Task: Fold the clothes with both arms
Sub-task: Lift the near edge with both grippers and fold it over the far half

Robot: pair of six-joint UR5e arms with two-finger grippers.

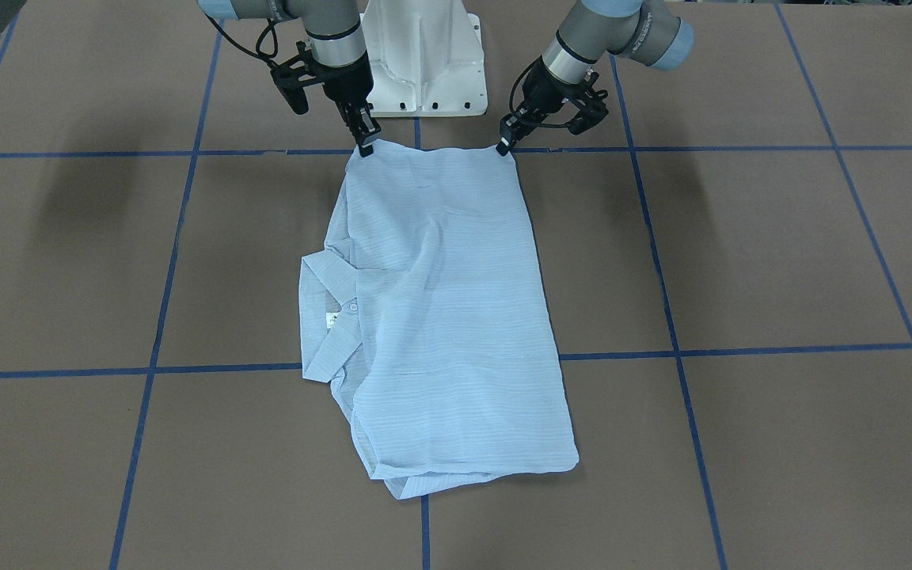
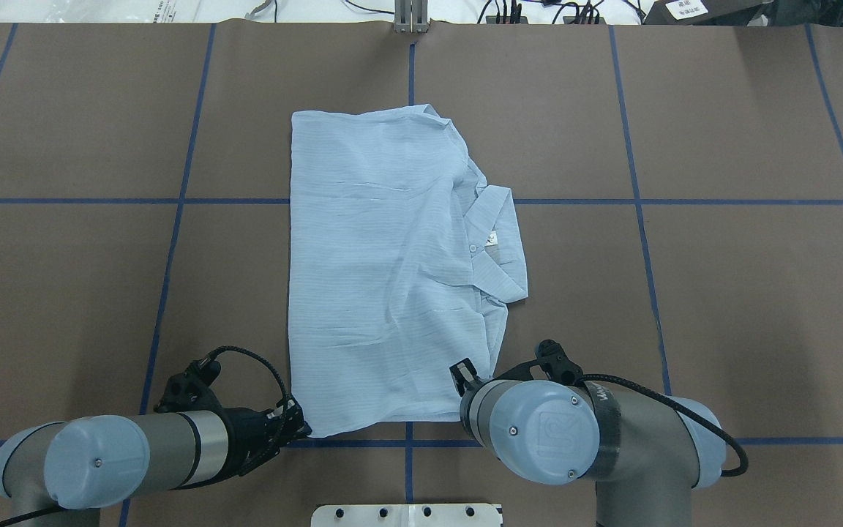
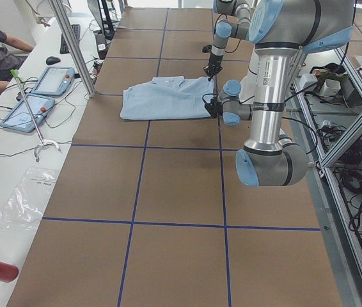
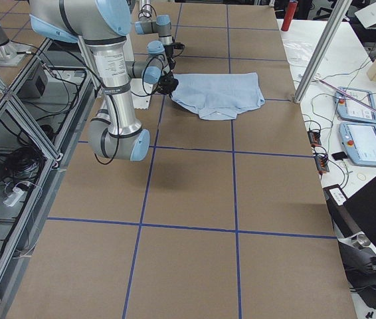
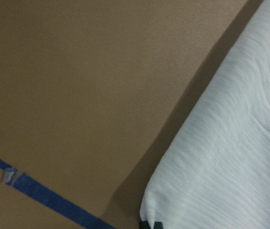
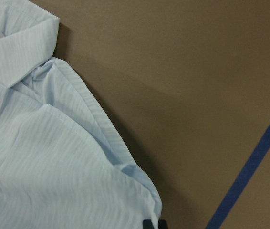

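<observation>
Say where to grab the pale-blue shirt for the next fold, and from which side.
Pinch the two robot-side corners of the pale-blue striped button-up shirt, approaching from the robot's side, where the left gripper and right gripper sit: that straight edge lies free.

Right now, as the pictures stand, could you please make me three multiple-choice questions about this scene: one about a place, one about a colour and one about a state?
1. Where on the shirt are the left hand and the right hand?
A) its middle
B) its two corners nearest the robot's base
C) its far edge

2. What colour are the tape lines on the table?
A) red
B) yellow
C) blue

3. How is the shirt?
A) folded, lying on the table, collar showing at one side
B) spread open with both sleeves out
C) hanging wholly in the air

Answers:
1 B: the front-facing view shows each hand's tip at a near corner.
2 C: blue lines form a grid on the brown surface.
3 A: it lies as a compact rectangle with the collar sticking out.
</observation>
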